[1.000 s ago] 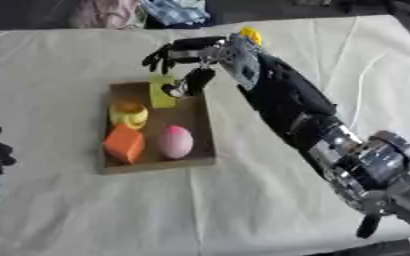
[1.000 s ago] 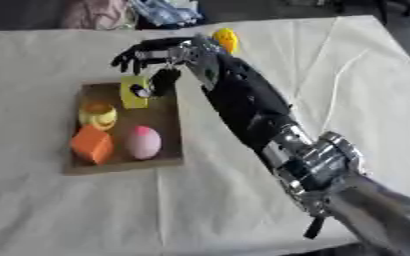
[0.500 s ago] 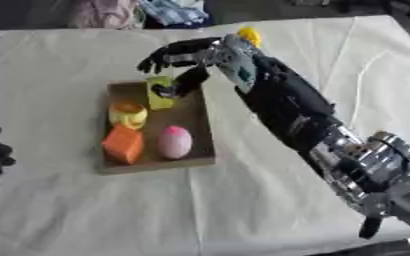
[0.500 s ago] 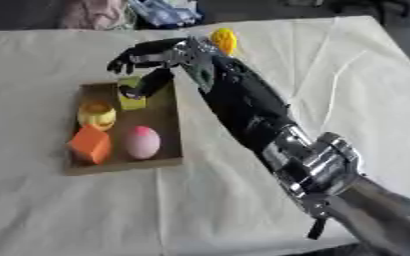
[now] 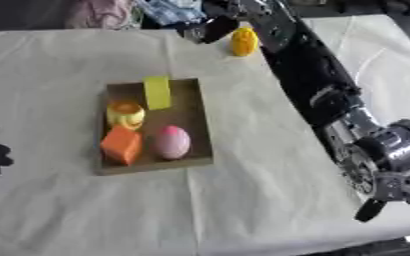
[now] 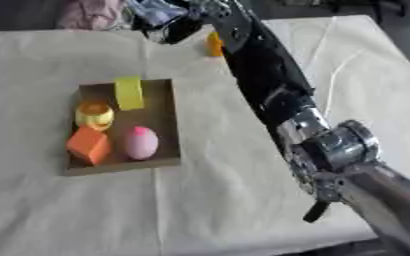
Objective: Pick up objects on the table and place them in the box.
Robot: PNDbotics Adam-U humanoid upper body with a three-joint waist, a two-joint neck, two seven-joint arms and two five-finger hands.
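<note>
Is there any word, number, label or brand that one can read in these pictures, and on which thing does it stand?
None can be read.
The box and the four things in it show plain colours, no print.
The yellow thing on the cloth shows no legible mark.
The right hand and arm show no readable lettering.

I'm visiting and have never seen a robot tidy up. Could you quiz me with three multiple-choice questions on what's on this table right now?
1. Where does the yellow object outside the box lie?
A. on the cloth beyond the box
B. by the near table edge
C. inside the box

2. How many things lie in the box?
A. two
B. four
C. six

3. What does the right hand hold?
A. the pink egg
B. the orange block
C. nothing

Answers: 1 A, it sits near the far edge. 2 B, yellow-green block, yellow ring-like piece, orange block, pink egg. 3 C, no object shows in it.
</note>
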